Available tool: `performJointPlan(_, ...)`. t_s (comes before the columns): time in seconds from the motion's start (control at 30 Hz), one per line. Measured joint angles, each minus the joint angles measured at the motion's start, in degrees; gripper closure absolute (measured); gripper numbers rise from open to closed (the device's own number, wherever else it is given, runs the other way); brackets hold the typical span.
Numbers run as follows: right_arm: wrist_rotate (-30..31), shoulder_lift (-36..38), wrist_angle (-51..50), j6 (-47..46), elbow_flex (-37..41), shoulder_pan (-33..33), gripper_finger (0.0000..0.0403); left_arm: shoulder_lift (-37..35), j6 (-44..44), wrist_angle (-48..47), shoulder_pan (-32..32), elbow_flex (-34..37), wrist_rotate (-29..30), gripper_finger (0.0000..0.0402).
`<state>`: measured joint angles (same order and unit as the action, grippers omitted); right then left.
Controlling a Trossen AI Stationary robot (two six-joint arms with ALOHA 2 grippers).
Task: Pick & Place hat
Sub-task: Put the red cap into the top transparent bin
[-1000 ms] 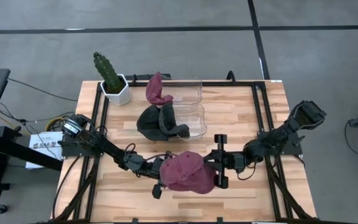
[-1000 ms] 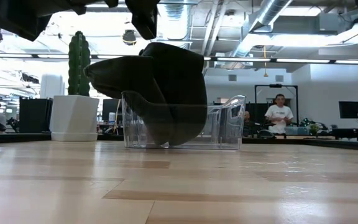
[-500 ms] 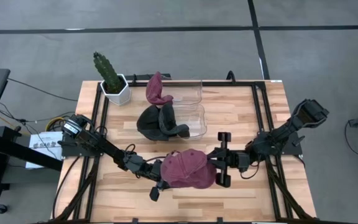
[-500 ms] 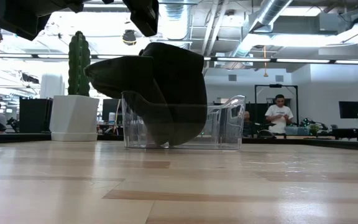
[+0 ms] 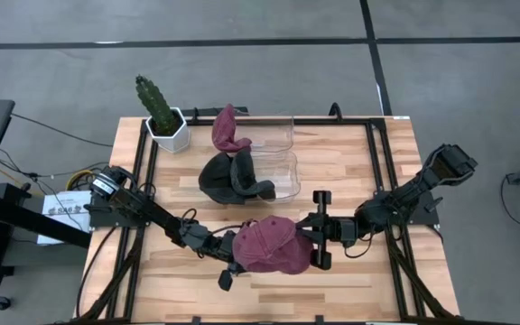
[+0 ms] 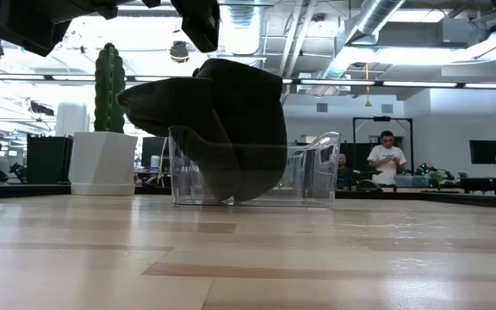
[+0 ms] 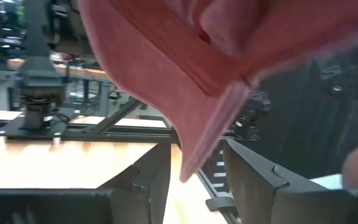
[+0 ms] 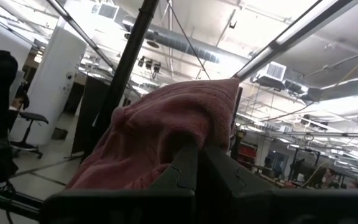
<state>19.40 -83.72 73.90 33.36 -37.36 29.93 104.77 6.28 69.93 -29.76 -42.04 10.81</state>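
A maroon hat (image 5: 272, 246) hangs over the near middle of the table between my two grippers. My right gripper (image 5: 308, 242) is shut on its right side. My left gripper (image 5: 234, 267) is open at the hat's left side; in the left wrist view the hat's brim (image 7: 211, 127) hangs down into the gap between the fingers (image 7: 146, 177), and I cannot tell whether it touches them. The low view does not show this hat. A dark hat (image 5: 235, 177) sits in a clear bin, and a second maroon hat (image 5: 228, 129) lies in the bin behind it. My right gripper pinches the hat's right-hand side (image 8: 194, 134) between its two shut fingers (image 8: 185, 165), coming level from the table's right. The fabric bunches up just beyond the fingertips. The hat is lifted clear of the table and spreads away from the hold toward the left gripper.
Two clear bins (image 5: 283, 162) stand at the far middle of the table, and a cactus in a white pot (image 5: 164, 117) stands at the far left corner. A black frame (image 5: 377, 181) runs along the table's edges. Bare wood (image 5: 341, 162) lies right of the bins. People show in the room behind.
The maroon hat and my right gripper have drifted slightly toward the table's far edge. The hat looks a little more gathered than before.
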Motion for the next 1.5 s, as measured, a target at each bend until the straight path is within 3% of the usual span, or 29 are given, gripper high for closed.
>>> performJointPlan(0.17, 0.0, 0.0, -0.25, -0.34, 0.02, 0.02, 0.0403, 0.0, 0.02, 0.0, 0.0, 0.0, 2.04, 0.0277)
performJointPlan(0.4, 0.16, 0.0, -1.52, -0.6, 0.04, 0.02, 0.0397, 0.0, -0.21, 0.0, -0.12, 0.0, 1.33, 0.0384)
performJointPlan(0.63, 0.24, 0.0, -1.92, -4.39, 0.04, 0.24, 0.0356, -0.16, -0.5, -0.45, -0.35, 0.0, 1.66, 0.0388)
performJointPlan(0.77, 0.85, 0.0, -2.09, -2.22, 0.04, 1.82, 0.0327, -2.49, -0.39, -5.27, -0.31, 0.94, 1.25, 0.0387)
performJointPlan(1.1, 20.7, 0.04, 2.72, 11.62, -0.13, 8.79, 0.0248, -16.21, -0.33, -22.03, -2.89, 7.33, 1.18, 0.0387)
performJointPlan(1.33, 24.13, 0.09, 9.85, 23.33, -4.78, 7.29, 0.026, -18.2, -1.18, -21.91, -4.33, 8.37, 1.16, 0.0387)
performJointPlan(1.5, 24.05, 0.09, 3.5, 20.38, -9.98, 2.2, 0.0291, -18.18, -1.0, -17.32, -4.51, 8.33, 3.27, 0.0387)
